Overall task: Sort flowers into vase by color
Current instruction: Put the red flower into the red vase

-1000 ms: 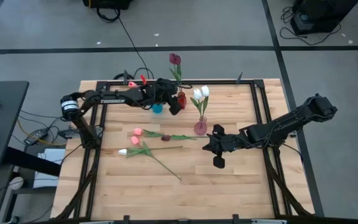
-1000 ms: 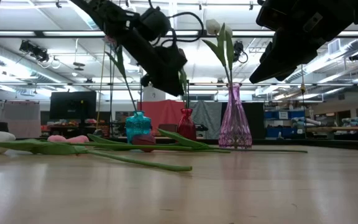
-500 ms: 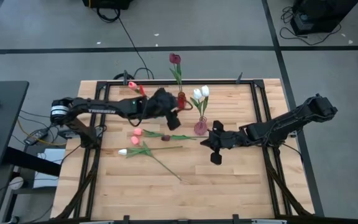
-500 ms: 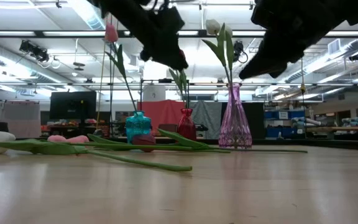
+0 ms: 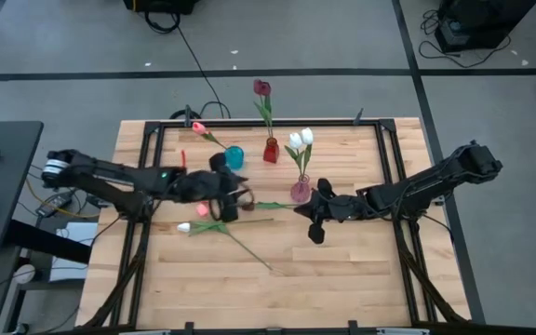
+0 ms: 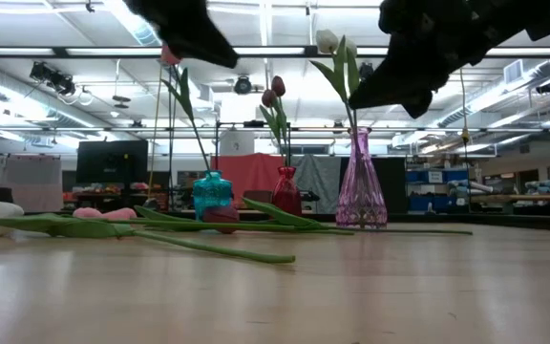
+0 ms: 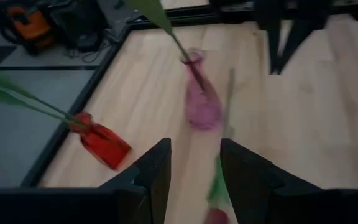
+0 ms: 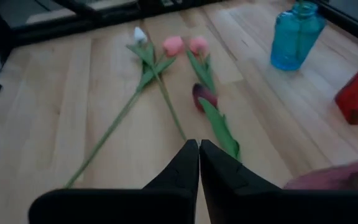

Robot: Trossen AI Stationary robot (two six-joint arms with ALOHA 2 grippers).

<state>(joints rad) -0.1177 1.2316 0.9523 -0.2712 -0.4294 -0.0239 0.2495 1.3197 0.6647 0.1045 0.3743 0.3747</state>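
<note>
Left pincer (image 5: 234,198) now over loose flowers (image 5: 221,223)

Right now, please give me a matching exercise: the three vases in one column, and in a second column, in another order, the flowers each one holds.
Vases:
1. blue vase
2. red vase
3. purple vase

Flowers held:
A. white tulips
B. a pink tulip
C. dark red tulips

Pairs: 1-B, 2-C, 3-A.
</note>
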